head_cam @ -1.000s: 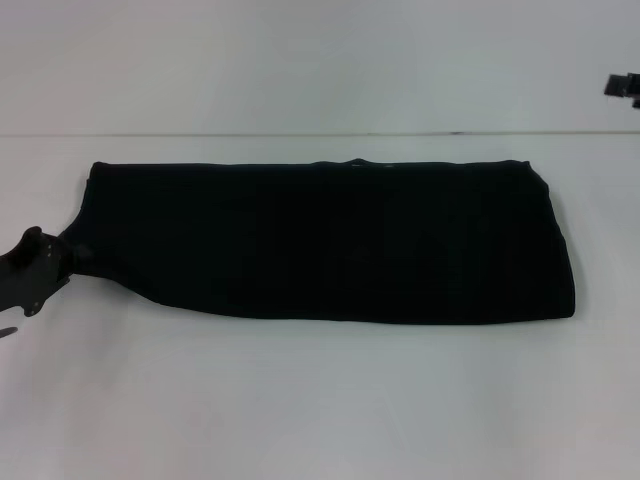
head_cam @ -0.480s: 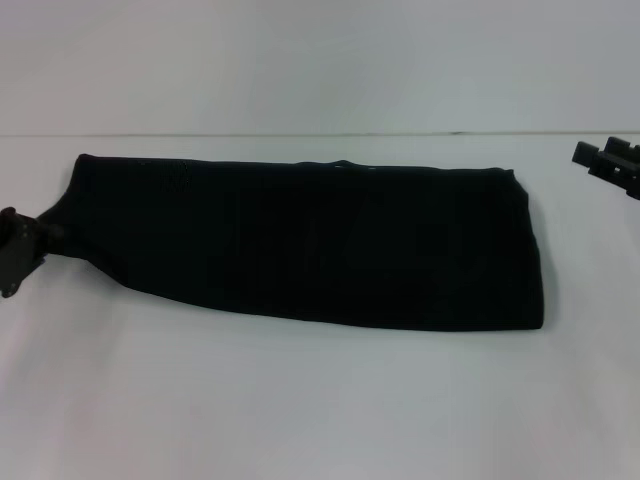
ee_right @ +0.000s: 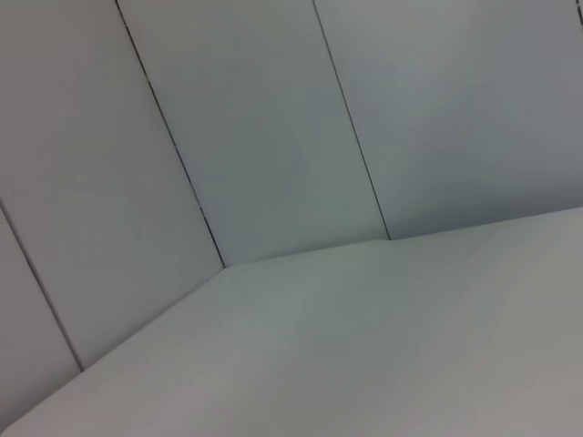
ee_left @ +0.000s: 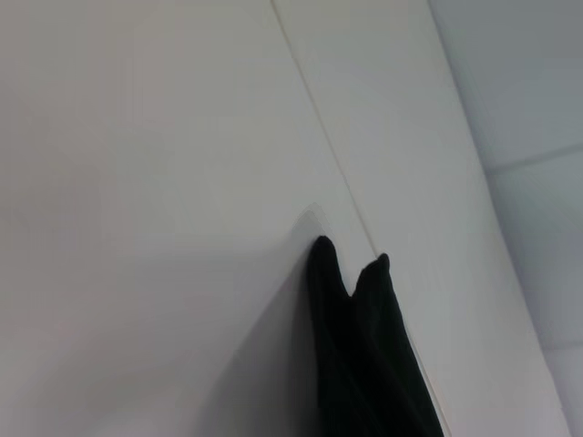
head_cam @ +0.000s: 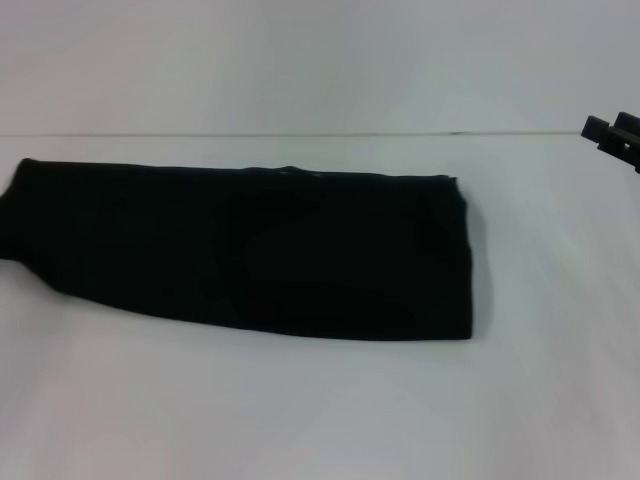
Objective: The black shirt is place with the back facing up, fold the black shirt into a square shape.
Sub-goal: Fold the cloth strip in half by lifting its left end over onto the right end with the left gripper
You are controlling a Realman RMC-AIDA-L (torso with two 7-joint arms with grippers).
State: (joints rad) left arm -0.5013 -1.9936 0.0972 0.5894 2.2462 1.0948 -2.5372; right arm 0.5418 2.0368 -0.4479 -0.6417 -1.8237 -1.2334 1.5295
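Black shirt (head_cam: pixel 250 250) folded to long strip on white table (head_cam: pixel 320 410), long axis left-right, left end at frame edge. L gripper out of head view, nearly closed, holding shirt's left end. R gripper (head_cam: pixel 615 138) far right, well apart, fingers unclear. L arm nearer

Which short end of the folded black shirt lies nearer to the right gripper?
The squared-off end of the black shirt, toward the robot's right, lies nearer the right gripper. The opposite, narrower end reaches the head view's left edge.
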